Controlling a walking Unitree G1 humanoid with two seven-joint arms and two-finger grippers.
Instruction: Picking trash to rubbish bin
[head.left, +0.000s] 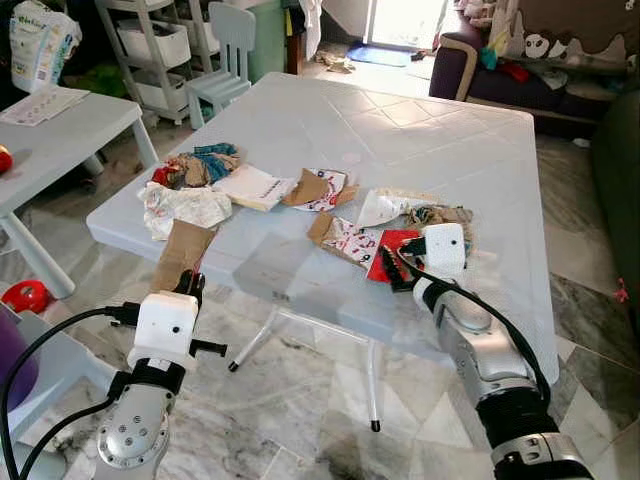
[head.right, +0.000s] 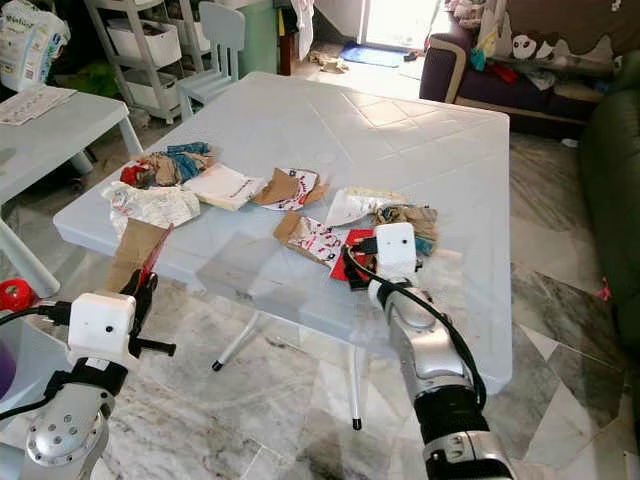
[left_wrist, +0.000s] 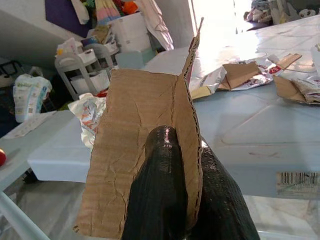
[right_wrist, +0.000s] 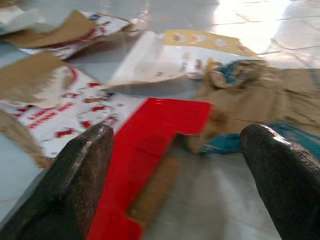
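Note:
My left gripper (head.left: 189, 284) is shut on a piece of brown cardboard (head.left: 183, 253) and holds it upright just off the front left edge of the pale blue table (head.left: 420, 140). In the left wrist view the black fingers (left_wrist: 165, 200) pinch the folded cardboard (left_wrist: 140, 125). Low over the table's front middle, my right gripper (right_wrist: 185, 150) stands open, its fingers either side of a red card piece (right_wrist: 160, 130). That red card (head.left: 386, 254) lies between a printed torn wrapper (head.left: 345, 238) and a crumpled brown and blue wad (head.left: 442, 215).
More trash lies along the table's front: crumpled paper (head.left: 180, 205), a white booklet (head.left: 250, 187), torn card (head.left: 318, 188), a white wrapper (head.left: 385, 205). A small grey table (head.left: 60, 140) stands left, a chair (head.left: 225, 60) behind, a sofa (head.left: 520, 70) at back right.

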